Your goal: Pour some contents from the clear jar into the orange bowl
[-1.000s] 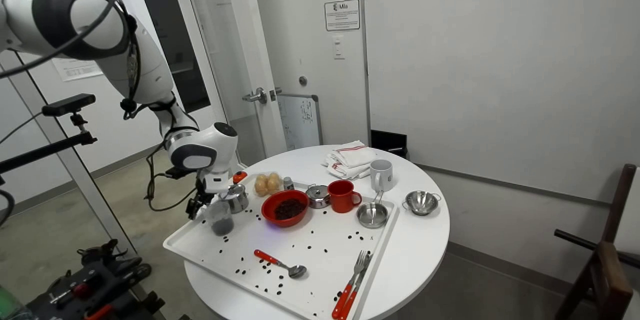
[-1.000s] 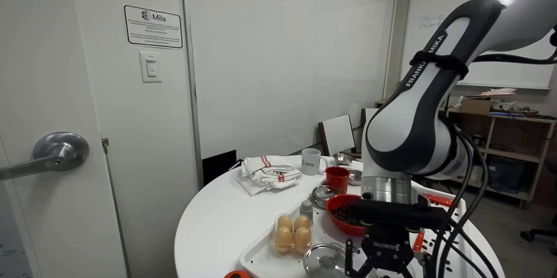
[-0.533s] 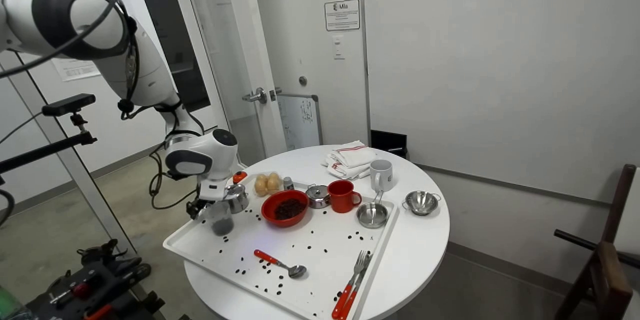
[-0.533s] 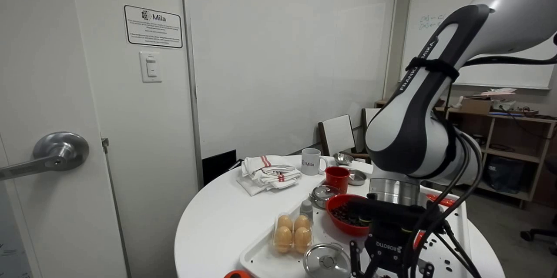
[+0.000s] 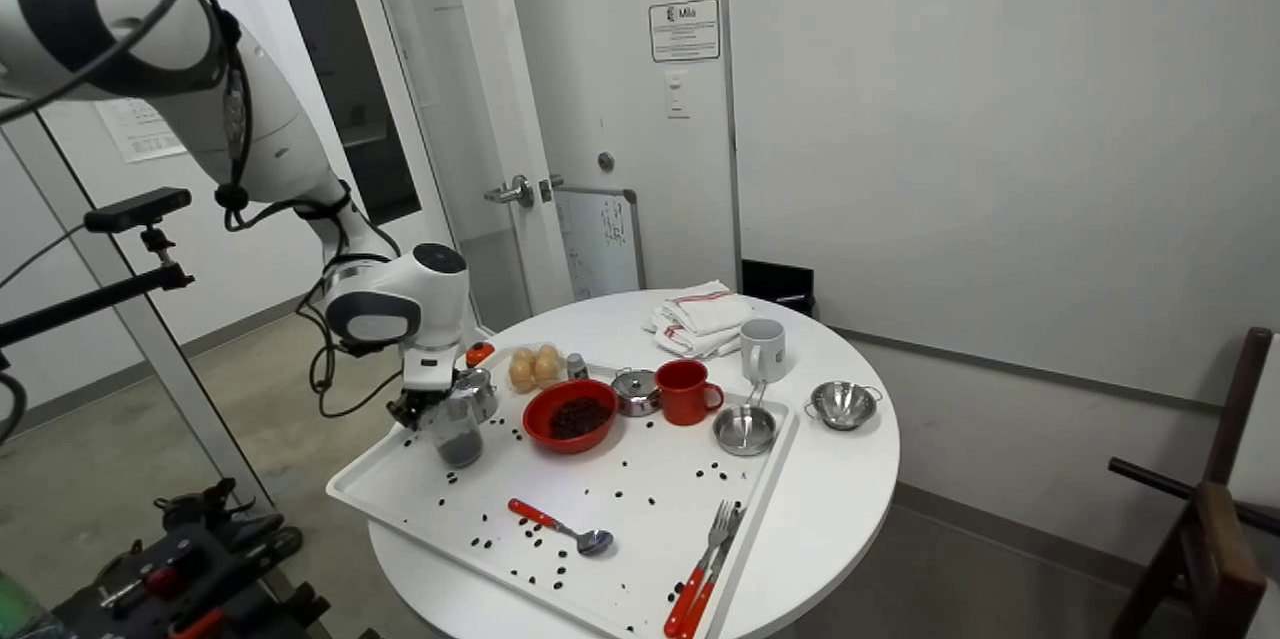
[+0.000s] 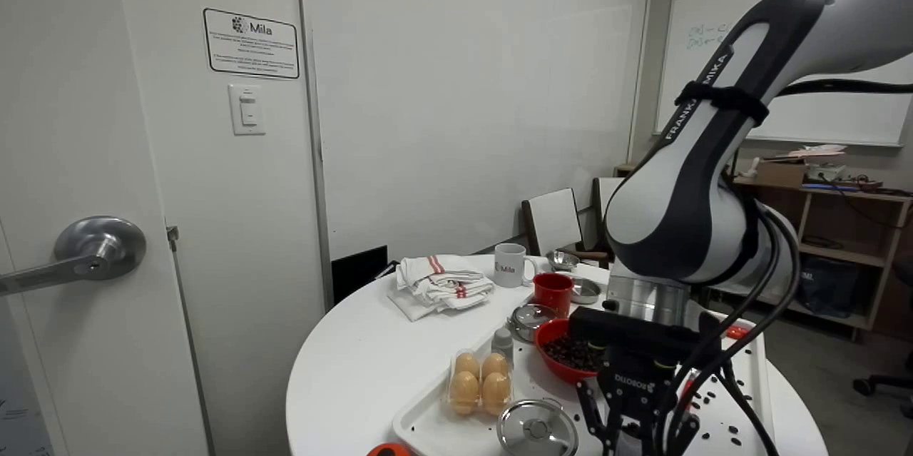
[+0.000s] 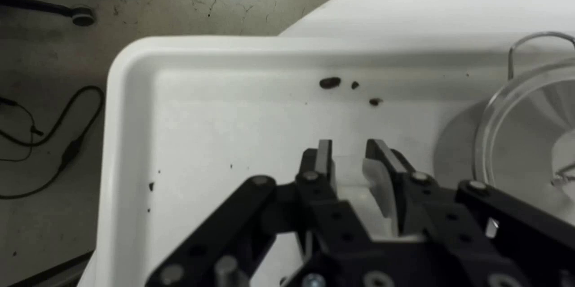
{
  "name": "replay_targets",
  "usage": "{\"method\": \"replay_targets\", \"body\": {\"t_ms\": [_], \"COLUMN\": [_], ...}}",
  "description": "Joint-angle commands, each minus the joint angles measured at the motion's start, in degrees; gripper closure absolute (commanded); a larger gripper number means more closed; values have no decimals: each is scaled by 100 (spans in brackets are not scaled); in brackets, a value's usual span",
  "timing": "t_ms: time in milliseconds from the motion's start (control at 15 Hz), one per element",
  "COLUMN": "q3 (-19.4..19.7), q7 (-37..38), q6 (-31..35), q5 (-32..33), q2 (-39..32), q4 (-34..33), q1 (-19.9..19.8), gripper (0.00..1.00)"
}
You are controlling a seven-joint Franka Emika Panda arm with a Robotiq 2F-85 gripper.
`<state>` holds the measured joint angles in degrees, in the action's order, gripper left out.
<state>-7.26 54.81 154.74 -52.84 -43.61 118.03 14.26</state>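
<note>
The clear jar, see-through with a dark layer of contents low down, is roughly upright over the tray's near-left part in an exterior view. My gripper is at its upper left side. In the wrist view my gripper has its fingers drawn in around a translucent part of the clear jar; the rest is hidden by the jaws. The orange bowl, red-looking and holding dark beans, sits right of the jar. Part of the bowl is covered by the arm in an exterior view.
A lidded metal pot stands close beside the gripper and jar. Eggs, a small grey shaker, a red mug and a spoon are nearby. Scattered beans lie on the white tray, whose raised rim runs around it.
The fingers have drawn together on the clear jar. In an exterior view, gripper and jar have shifted slightly right, toward the bowl. Bowl and other objects stay where they were.
</note>
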Motion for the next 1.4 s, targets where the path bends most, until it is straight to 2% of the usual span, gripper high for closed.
{"method": "replay_targets", "body": {"t_ms": [0, 200, 333, 533, 733, 867, 1067, 1333], "q3": [528, 734, 737, 440, 309, 383, 545, 704], "q7": [604, 778, 724, 39, -623, -1036, -1525, -1704], "q6": [289, 408, 335, 69, -389, -994, -2411, -4232], "q5": [526, 1169, 1638, 2124, 2300, 2477, 2892, 3456], "q2": [779, 1362, 1682, 2112, 2579, 2904, 3271, 3381], "q4": [699, 1102, 1235, 1250, 1249, 1167, 846, 41], "q1": [500, 651, 605, 164, -336, -620, -1002, -1217], "gripper": [92, 92, 92, 92, 92, 92, 92, 92]}}
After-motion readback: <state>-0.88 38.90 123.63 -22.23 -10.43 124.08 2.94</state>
